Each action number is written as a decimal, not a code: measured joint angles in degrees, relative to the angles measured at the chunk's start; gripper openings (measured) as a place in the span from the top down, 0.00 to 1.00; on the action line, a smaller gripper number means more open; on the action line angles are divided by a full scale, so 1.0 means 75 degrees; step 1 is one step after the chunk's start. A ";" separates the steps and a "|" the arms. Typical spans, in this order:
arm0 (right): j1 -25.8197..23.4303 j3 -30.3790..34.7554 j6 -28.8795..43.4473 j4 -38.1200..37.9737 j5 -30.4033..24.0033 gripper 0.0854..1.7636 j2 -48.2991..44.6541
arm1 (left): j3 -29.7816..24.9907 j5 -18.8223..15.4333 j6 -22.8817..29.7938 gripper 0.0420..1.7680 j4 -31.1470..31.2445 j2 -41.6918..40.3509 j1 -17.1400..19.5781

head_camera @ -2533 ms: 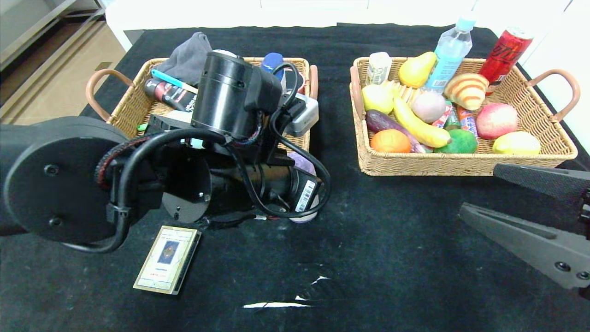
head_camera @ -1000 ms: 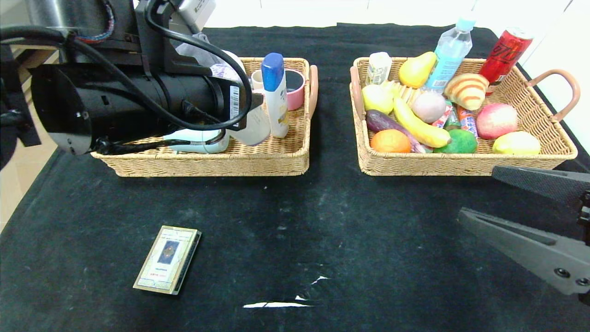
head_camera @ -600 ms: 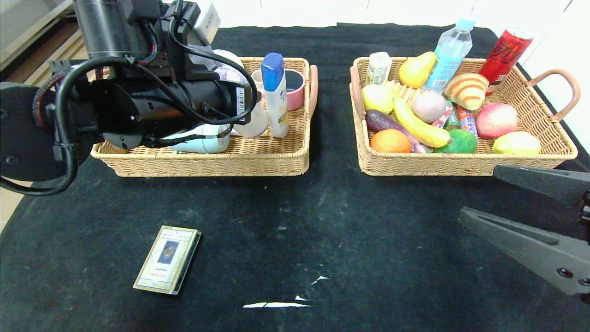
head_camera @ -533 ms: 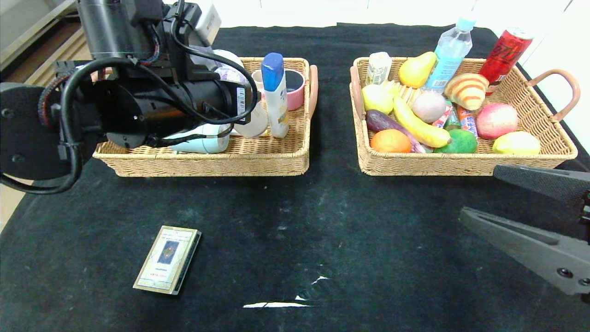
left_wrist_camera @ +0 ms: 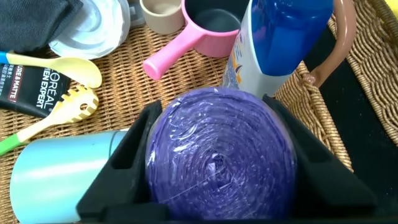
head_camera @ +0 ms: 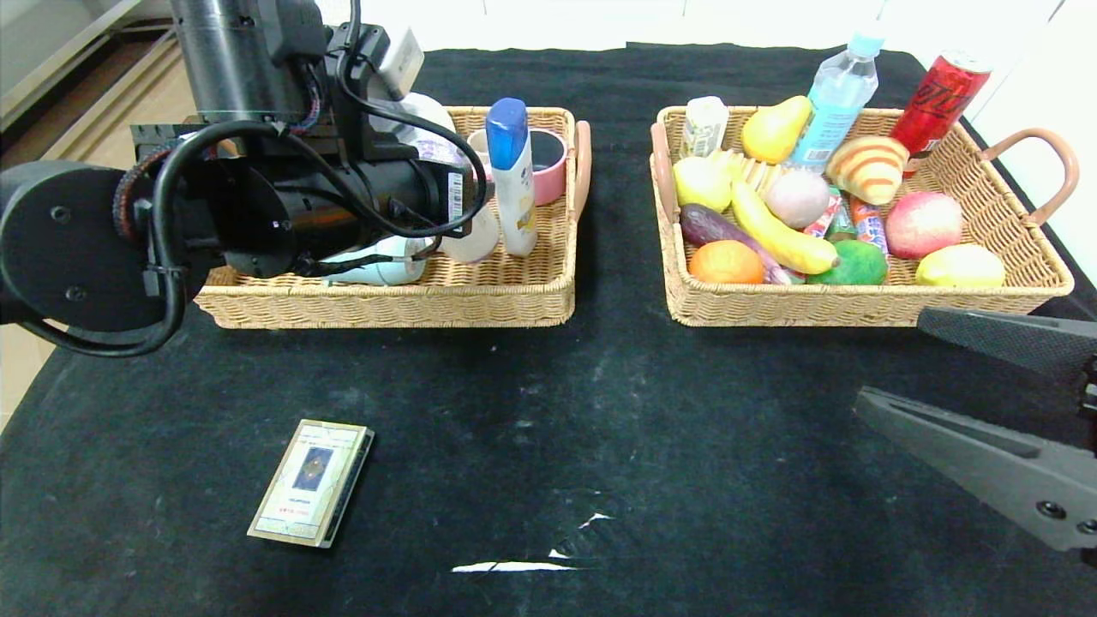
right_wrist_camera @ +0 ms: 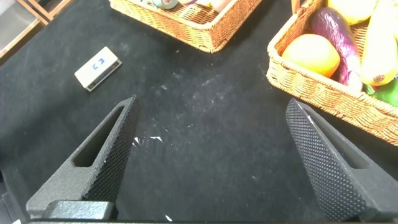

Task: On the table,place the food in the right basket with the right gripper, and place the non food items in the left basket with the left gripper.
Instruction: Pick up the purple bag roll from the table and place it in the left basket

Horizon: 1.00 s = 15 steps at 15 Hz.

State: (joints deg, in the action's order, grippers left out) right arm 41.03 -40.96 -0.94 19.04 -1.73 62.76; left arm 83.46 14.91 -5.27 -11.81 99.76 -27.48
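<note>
Between the fingers of the left tool (left_wrist_camera: 217, 168), a purple wrapped roll (left_wrist_camera: 217, 158) sits clamped, the two black fingers (left_wrist_camera: 134, 152) pressing against its opposite sides. The left tool hangs over the left basket (head_camera: 386, 300), above the basket's contents. Directly beyond the roll stands a white bottle with a blue cap (left_wrist_camera: 277, 43); beside it lie a pink cup with a handle (left_wrist_camera: 202, 28) and, to one side of the tool, a pale blue cylinder (left_wrist_camera: 59, 177), a yellow spoon and fork (left_wrist_camera: 59, 93) and a black tube (left_wrist_camera: 28, 90). In the head view the left arm (head_camera: 257, 197) hides most of the left tool and the roll.

The right tool (right_wrist_camera: 211, 155) hovers over the black worktop (head_camera: 643, 428), in front of the right basket (head_camera: 857, 304), its fingers spread wide apart and gripping nothing. The right basket holds fruit, among it a banana (head_camera: 784, 236) and an orange (head_camera: 726, 261). A flat card box (head_camera: 311, 482) lies on the worktop, well apart from both tools.
</note>
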 joint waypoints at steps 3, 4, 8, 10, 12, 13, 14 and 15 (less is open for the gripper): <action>0.0011 0.0023 -0.0073 0.0000 -0.0003 0.03 0.0003 | -0.0055 -0.0003 -0.0003 0.23 0.0003 0.0000 -0.0021; 0.0011 0.0034 -0.0094 -0.0003 0.0000 0.03 0.0003 | -0.0080 0.0000 0.0000 0.21 0.0013 0.0000 -0.0021; 0.0011 0.0046 -0.0094 0.0000 0.0000 0.03 0.0011 | -0.0184 0.0021 0.0005 0.14 0.0010 -0.0037 -0.0026; 0.0016 0.0049 -0.0098 0.0000 0.0000 0.03 0.0011 | -0.0231 0.0026 0.0005 0.12 0.0042 -0.0101 -0.0029; 0.0031 0.0059 -0.0094 0.0000 0.0000 0.03 0.0011 | -0.0320 0.0018 -0.0015 0.10 0.0124 -0.0218 -0.0041; 0.0041 0.0060 -0.0098 -0.0003 0.0003 0.03 0.0011 | -0.0367 0.0015 -0.0029 0.09 0.0153 -0.0294 -0.0044; 0.0041 0.0060 -0.0091 0.0000 0.0000 0.03 0.0015 | -0.0423 0.0015 -0.0039 0.08 0.0260 -0.0393 -0.0047; 0.0044 0.0060 -0.0094 -0.0003 0.0000 0.03 0.0018 | -0.0475 0.0007 -0.0054 0.08 0.0481 -0.0527 -0.0050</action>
State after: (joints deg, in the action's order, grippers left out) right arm 41.36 -40.51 -1.65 19.02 -1.73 62.89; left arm 79.90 14.96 -5.67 -8.20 95.81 -27.86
